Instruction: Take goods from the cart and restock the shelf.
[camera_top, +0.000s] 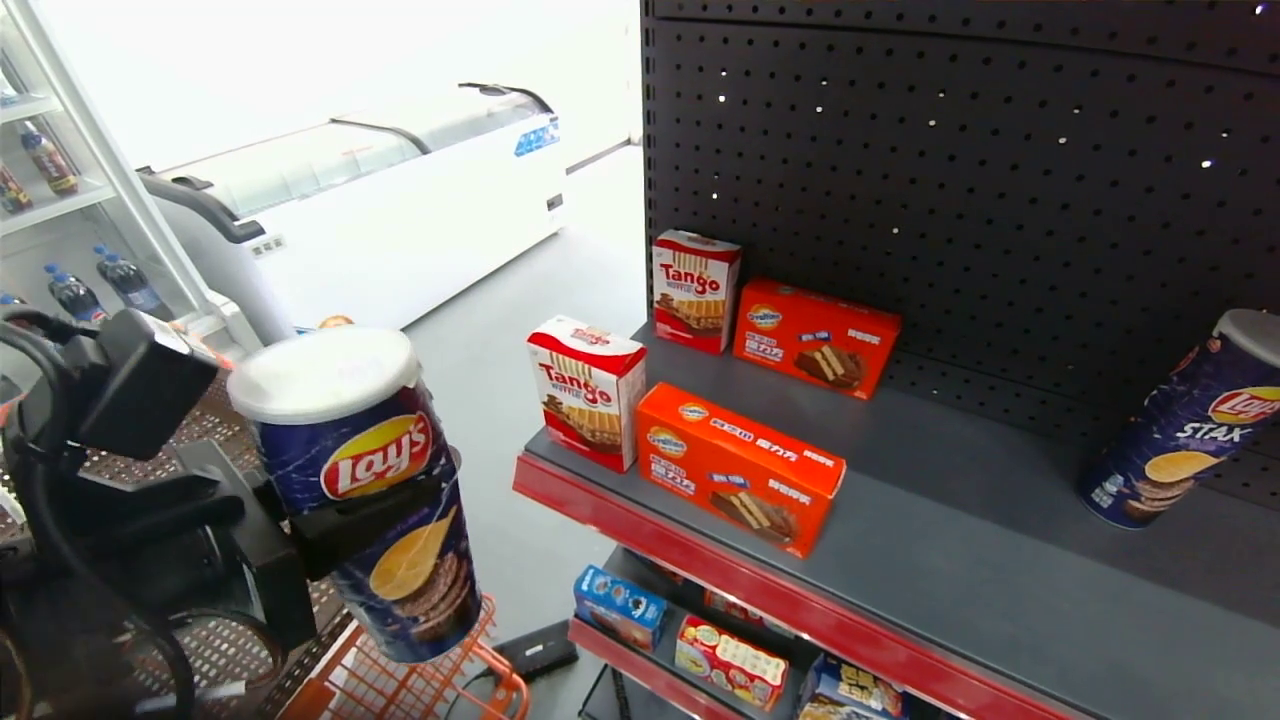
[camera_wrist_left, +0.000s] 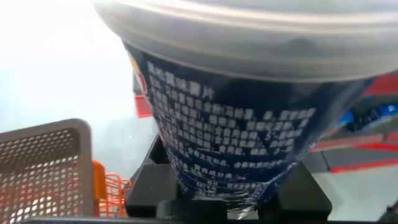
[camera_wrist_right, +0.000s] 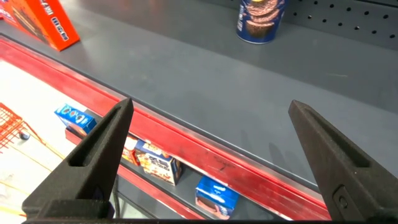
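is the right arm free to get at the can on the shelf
Probably yes: the right claw is open, facing the shelf, and only bare shelf lies between it and the can.

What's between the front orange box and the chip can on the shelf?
Nothing: head view shows bare grey shelf between the front orange box and the chip can.

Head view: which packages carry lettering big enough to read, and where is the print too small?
Held chip can: large logo, legible.
Second chip can: logo plus one word, legible.
Front wafer box and rear wafer box: bold name, legible.
Front orange box and rear orange box: characters too small.
Lower packs: too small.
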